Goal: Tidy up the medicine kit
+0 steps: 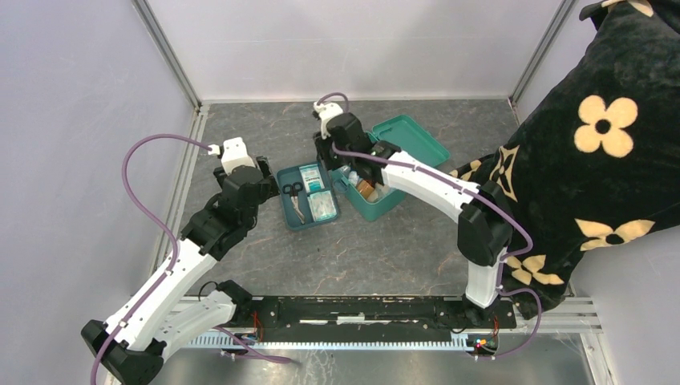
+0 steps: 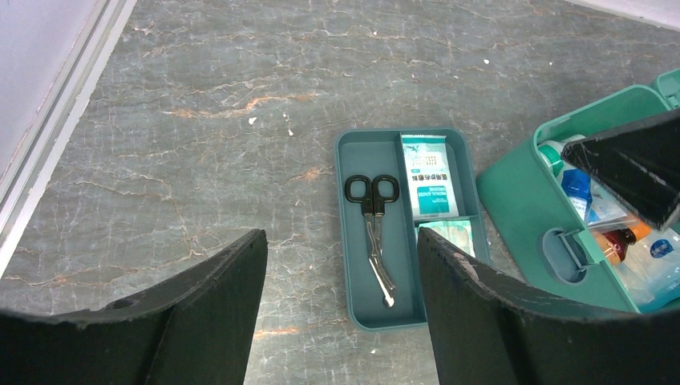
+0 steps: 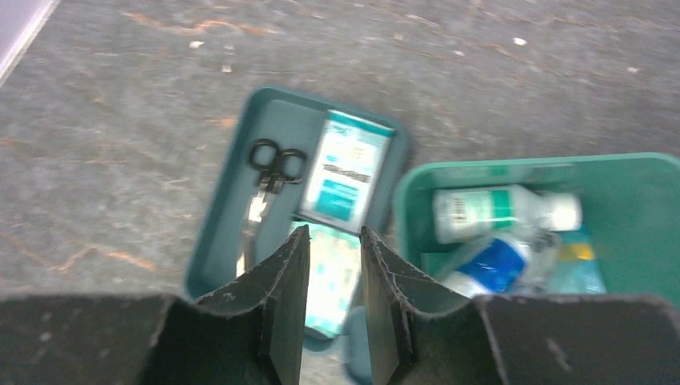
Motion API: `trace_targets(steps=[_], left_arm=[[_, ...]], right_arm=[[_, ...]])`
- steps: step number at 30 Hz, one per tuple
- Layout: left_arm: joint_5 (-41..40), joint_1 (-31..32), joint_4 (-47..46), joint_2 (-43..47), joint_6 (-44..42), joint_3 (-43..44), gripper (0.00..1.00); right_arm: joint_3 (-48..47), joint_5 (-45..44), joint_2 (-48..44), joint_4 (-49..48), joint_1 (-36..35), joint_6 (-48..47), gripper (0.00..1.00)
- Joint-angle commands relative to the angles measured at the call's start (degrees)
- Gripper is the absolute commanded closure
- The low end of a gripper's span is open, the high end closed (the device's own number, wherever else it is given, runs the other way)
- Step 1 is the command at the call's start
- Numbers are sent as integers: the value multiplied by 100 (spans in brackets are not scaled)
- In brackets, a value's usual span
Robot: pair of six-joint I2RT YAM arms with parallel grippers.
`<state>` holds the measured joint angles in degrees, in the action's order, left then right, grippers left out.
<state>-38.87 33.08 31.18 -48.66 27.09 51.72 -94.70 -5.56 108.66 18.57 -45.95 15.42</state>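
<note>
At mid-left, the left gripper hangs wide open and empty beside the divided tray. Mid-frame, the right gripper, jaws slightly parted on nothing, hovers by the open medicine kit. I'd move down and over to the tray's packets.

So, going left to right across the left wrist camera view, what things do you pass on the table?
Scissors → white-and-teal packet → open medicine kit.

Dark grey marbled table under even light: pale lilac wall to its left, white wall behind, metal posts at its far corners, black flowered cloth draped at its right
</note>
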Motion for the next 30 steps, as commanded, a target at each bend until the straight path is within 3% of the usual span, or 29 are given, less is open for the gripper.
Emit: trace_targets(steps=[1,8,17,30], left_arm=[[-228,-47,-142,247,-14,-17,24],[-297,-47,-138,396,8,-59,23],[-251,-47,-116,339,15,-38,22],[-176,-65,-108,271,24,-13,22]], right_arm=[[554,-323,-206,-882,-560,416,64],[1242,-200,51,-1514,-881,1177,62],[927,-473,725,-1305,-963,1307,62],[486,-630,1404,-1238,-1013,1154,71]])
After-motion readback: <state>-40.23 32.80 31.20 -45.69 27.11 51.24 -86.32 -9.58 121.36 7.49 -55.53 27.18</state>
